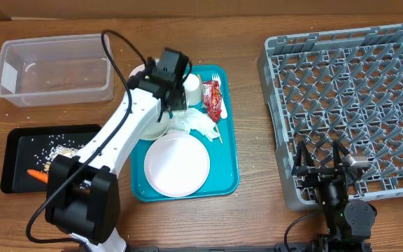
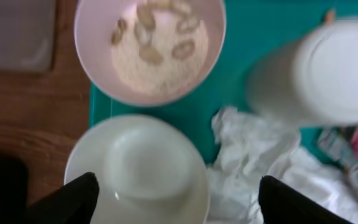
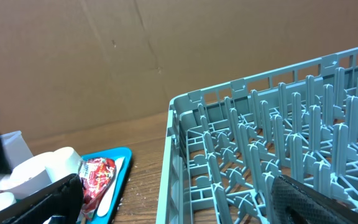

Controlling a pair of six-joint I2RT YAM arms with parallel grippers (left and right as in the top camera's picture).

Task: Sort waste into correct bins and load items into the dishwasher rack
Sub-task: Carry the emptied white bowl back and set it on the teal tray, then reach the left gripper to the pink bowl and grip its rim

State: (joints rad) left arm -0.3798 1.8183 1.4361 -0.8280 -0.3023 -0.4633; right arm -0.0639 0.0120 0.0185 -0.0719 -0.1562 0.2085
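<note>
While the left gripper (image 2: 176, 186) hangs with fingers spread wide, holding nothing, a plain white bowl (image 2: 135, 168) lies below between them and the scrap-filled bowl (image 2: 151, 46) just ahead; the right gripper (image 3: 176, 186), equally wide and empty, faces the rack (image 3: 278, 130) corner

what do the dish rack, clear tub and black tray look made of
Dish rack: likely moulded plastic, matte grey, thin lattice and pegs in one piece. Clear tub: glossy see-through plastic, rounded corners. Black tray: probably plastic, smooth with slight sheen.
</note>
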